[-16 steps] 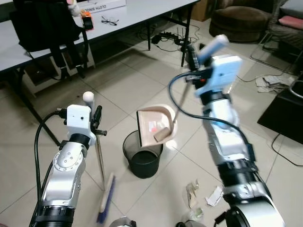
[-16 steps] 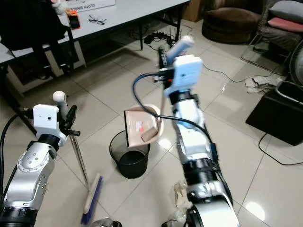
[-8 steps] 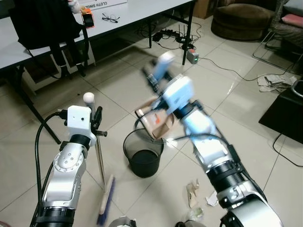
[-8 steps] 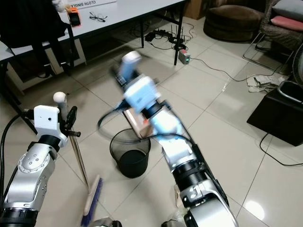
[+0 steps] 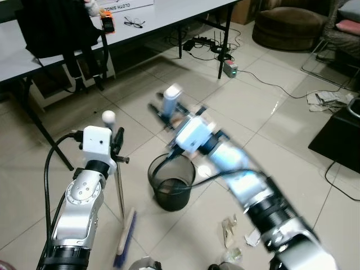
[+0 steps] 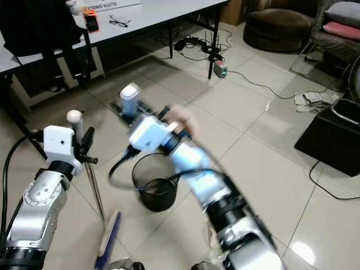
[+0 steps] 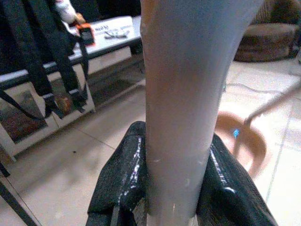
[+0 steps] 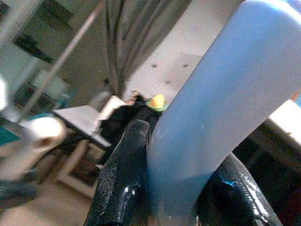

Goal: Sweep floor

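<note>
Left gripper (image 7: 171, 188) – clamped on the broom handle (image 7: 183, 94); in the left wrist view both black fingers (image 7: 120, 179) press against the pale shaft, 1 each side. Handle stands near upright, white knob (image 5: 108, 117) at top, just above the wrist camera housing. Shaft runs down to the broom head (image 5: 125, 239) on the tiled floor (image 5: 281, 112), blue bristles along its lower edge, just left of the bin.

Right gripper (image 8: 164, 197) – closed around the light-blue dustpan handle (image 8: 211, 108); black fingers (image 8: 124, 179) grip it on both sides in the right wrist view. Right arm (image 5: 236, 174) is motion-blurred, reaching across above the bin, blue handle end (image 6: 130, 93) pointing up and away from the robot. Dustpan body (image 6: 180, 119) shows as a pale blurred shape behind the wrist, over the bin's far rim; tilt cannot be told.

Black mesh bin (image 5: 170, 183) stands on the floor between the 2 arms, upright, mouth open.

Debris: crumpled paper scraps (image 5: 239, 230) on the floor right of the bin, near the robot's base.

Background: grey table (image 5: 169, 11) along the far side, black bag (image 5: 56, 28) hanging at its edge, glasses (image 5: 134, 22) and an orange item (image 5: 107, 23) on the tabletop. Power strip and cables (image 5: 214, 48) lie on the floor beyond.
</note>
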Tool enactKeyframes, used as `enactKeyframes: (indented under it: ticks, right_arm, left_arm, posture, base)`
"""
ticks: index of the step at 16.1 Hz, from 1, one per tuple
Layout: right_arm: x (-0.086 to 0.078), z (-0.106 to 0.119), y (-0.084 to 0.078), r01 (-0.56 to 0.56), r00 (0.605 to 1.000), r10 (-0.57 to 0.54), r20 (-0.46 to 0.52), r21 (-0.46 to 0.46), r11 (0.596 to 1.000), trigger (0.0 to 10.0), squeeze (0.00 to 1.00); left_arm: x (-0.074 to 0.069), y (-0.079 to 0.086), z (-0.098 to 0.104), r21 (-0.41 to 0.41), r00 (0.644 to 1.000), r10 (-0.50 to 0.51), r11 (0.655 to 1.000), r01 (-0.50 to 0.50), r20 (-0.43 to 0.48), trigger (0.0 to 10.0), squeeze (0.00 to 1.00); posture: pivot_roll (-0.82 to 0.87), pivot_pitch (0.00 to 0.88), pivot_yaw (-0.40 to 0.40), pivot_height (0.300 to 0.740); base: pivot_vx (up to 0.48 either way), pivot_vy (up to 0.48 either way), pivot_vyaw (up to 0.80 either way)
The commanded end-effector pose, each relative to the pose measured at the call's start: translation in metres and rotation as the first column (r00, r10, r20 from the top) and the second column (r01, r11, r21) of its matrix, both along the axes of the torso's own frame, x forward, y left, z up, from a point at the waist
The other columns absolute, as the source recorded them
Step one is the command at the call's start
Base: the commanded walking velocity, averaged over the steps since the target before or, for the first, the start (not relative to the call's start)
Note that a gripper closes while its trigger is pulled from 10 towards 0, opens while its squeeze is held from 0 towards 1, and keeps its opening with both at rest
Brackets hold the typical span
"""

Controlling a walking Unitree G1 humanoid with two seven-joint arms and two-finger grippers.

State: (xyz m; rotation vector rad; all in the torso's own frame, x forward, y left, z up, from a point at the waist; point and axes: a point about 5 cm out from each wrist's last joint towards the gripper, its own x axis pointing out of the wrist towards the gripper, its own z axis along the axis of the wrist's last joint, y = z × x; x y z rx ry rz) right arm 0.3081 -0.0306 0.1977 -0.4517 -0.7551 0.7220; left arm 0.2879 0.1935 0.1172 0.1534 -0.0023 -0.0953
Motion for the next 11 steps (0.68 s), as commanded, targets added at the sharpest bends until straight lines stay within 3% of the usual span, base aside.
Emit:
enactKeyframes:
  ticks: [1,2,3,4,5,6,7,8,10,11]
  right_arm:
    - [0.002,0.026,-0.007,0.027,0.995,-0.032,0.092,0.061,0.998,10.0,0.00]
    - [0.010,0.059,-0.037,0.096,0.989,-0.120,0.085,0.244,0.965,10.0,0.00]
    - [0.013,0.075,-0.057,0.157,0.979,-0.191,0.076,0.326,0.932,10.0,0.00]
    - [0.020,0.082,-0.088,0.310,0.938,-0.345,0.021,0.386,0.869,10.0,0.00]
    - [0.024,0.081,-0.106,0.408,0.901,-0.434,-0.024,0.392,0.825,10.0,0.00]
    - [0.029,0.070,-0.137,0.574,0.813,-0.566,-0.138,0.357,0.737,10.0,0.00]
    - [0.024,0.051,-0.157,0.671,0.741,-0.641,-0.202,0.278,0.688,10.0,0.00]
    - [0.019,0.033,-0.168,0.732,0.681,-0.687,-0.252,0.207,0.649,10.0,0.00]
    - [0.010,0.012,-0.178,0.789,0.608,-0.719,-0.338,0.151,0.596,10.0,0.00]
    - [0.003,-0.007,-0.181,0.827,0.545,-0.715,-0.438,0.140,0.545,10.0,0.00]
  left_arm:
    - [0.000,-0.004,-0.001,0.004,0.999,-0.038,0.999,0.038,-0.026,10.0,0.00]
    - [-0.003,-0.013,-0.013,0.016,0.988,-0.117,0.993,0.120,-0.100,10.0,0.00]
    - [-0.006,-0.018,-0.018,0.032,0.977,-0.164,0.985,0.169,-0.135,10.0,0.00]
    - [-0.010,-0.023,-0.024,0.043,0.963,-0.210,0.975,0.220,-0.166,10.0,0.00]
    - [-0.011,-0.024,-0.028,0.046,0.957,-0.224,0.971,0.236,-0.182,10.0,0.00]
    - [-0.015,-0.025,-0.034,0.032,0.943,-0.257,0.963,0.269,-0.212,10.0,0.00]
    - [-0.018,-0.024,-0.039,0.036,0.935,-0.271,0.958,0.286,-0.228,10.0,0.00]
    - [-0.019,-0.022,-0.040,0.026,0.938,-0.260,0.962,0.273,-0.227,10.0,0.00]
    - [-0.019,-0.021,-0.039,0.012,0.942,-0.253,0.965,0.262,-0.219,10.0,0.00]
    - [-0.018,-0.023,-0.038,0.014,0.943,-0.255,0.964,0.264,-0.213,10.0,0.00]
  posture:
    - [-0.05,0.042,0.037,0.740]
    - [-0.06,0.039,0.041,0.740]
    - [-0.06,0.038,0.041,0.740]
    - [-0.07,0.032,0.039,0.740]
    - [-0.07,0.031,0.039,0.740]
    - [-0.09,0.026,0.042,0.740]
    - [-0.09,0.026,0.042,0.740]
    - [-0.10,0.023,0.039,0.740]
    - [-0.10,0.022,0.038,0.740]
    - [-0.10,0.020,0.041,0.740]
  base:
    - [0.000,0.000,0.00]
    - [0.000,0.000,0.00]
    - [0.000,0.000,0.00]
    - [0.000,0.000,0.00]
    - [0.000,0.000,0.00]
    - [0.000,0.000,0.00]
    - [0.000,0.000,0.00]
    - [0.000,0.000,0.00]
    - [0.000,0.000,-0.41]
    - [0.000,0.000,-0.80]
